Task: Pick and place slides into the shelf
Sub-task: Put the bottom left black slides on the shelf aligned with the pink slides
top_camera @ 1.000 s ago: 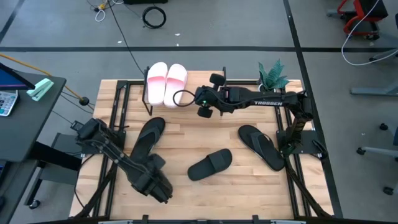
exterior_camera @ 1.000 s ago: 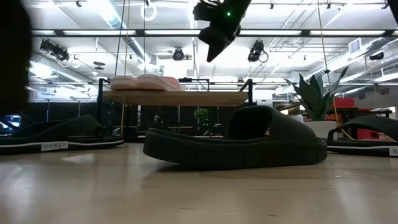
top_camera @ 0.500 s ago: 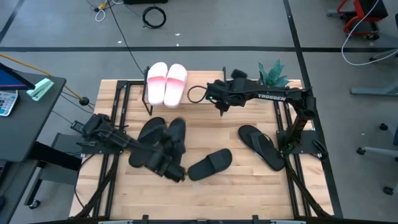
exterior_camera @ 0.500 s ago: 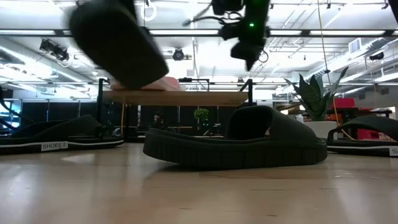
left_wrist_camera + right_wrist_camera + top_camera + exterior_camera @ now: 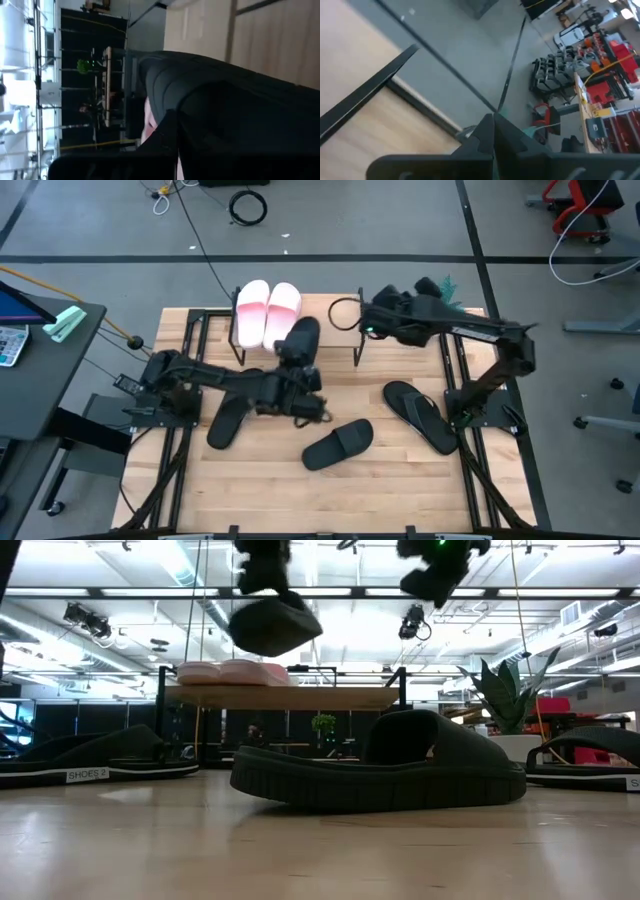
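My left gripper (image 5: 300,383) is shut on a black slide (image 5: 301,340) and carries it in the air just near of the shelf (image 5: 345,308). In the low view this slide (image 5: 276,625) hangs above the shelf's wooden top board (image 5: 330,696). Two pale pink slides (image 5: 266,311) lie side by side on that board, soles down. Three more black slides rest flat on the table: one on the left (image 5: 226,418), one in the middle (image 5: 338,444), one on the right (image 5: 420,416). My right gripper (image 5: 368,317) is shut, empty and raised beside the shelf's right end. My left gripper holds the black slide by its near end (image 5: 299,366), coming from above as the low view shows. The slide (image 5: 235,100) fills the lower right of the left wrist view, and the fingertips show against it. It is lifted clear, its far end pointing at the shelf.
A potted green plant (image 5: 438,298) stands at the table's far right corner, close to my right arm. Black frame rails (image 5: 190,350) run along both sides of the table. The bare wood near the near edge (image 5: 300,500) is free.
My left gripper has carried the black slide from the near left of the table up and toward the far edge, to just before the shelf; the slide is lifted clear. My right gripper has moved right, from the shelf's front toward the plant.
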